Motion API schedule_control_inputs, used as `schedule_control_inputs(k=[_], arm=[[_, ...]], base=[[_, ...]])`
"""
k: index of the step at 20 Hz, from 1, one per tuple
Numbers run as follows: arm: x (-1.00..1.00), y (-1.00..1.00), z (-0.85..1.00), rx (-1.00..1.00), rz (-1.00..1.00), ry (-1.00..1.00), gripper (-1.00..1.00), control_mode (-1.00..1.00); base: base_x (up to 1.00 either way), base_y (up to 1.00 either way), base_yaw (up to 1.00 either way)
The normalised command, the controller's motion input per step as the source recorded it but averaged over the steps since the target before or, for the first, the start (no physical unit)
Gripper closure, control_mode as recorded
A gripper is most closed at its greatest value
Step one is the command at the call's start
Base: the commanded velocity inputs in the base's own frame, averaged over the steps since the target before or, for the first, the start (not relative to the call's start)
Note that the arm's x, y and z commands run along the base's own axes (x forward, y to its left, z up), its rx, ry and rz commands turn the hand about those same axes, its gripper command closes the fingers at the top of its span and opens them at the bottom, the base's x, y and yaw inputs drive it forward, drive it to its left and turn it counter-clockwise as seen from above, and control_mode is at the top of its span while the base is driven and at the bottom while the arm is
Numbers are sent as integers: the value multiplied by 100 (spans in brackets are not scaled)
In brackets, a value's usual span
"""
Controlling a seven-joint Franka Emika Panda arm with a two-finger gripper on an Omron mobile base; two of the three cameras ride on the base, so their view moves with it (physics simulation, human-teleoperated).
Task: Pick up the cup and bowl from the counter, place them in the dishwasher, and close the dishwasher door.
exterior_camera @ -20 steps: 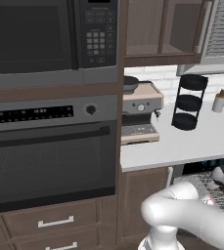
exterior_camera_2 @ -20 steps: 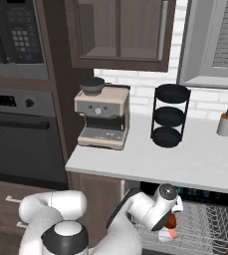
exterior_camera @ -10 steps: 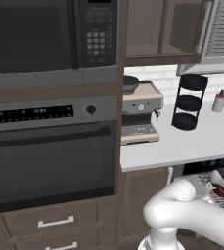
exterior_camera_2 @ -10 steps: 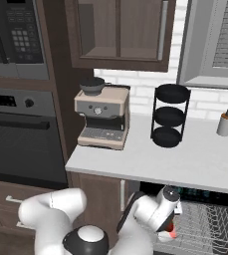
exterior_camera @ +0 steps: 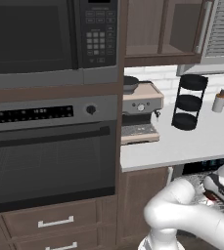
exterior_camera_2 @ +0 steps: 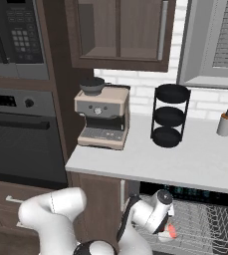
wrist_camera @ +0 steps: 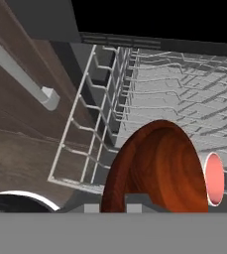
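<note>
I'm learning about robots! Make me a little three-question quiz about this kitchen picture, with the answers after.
1. True or false: the pincer is holding the reddish-brown bowl.
2. What is the bowl hanging over? A) the counter B) the wire rack of the dishwasher C) the oven
3. Fill in: on the counter, between the coffee machine and the small bottle, stands a black three-tier ____.

Key: 1. true, the bowl sits on its edge between the fingers. 2. B. 3. rack.
</note>
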Motion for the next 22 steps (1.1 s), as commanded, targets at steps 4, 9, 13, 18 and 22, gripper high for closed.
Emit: schedule_control_inputs(k=[4, 9, 13, 18, 22], arm=[[41, 1, -1, -1, 0, -1, 100, -100], [45, 1, -3, -5, 0, -5, 100, -100], [3, 0, -35, 0, 0, 0, 100, -100], [4, -15, -58, 0, 0, 0, 100, -100], [11, -5, -52, 5, 0, -1, 100, -100]], base=[[0, 0, 0], [0, 0, 0], [0, 0, 0], [0, 0, 0], [0, 0, 0]])
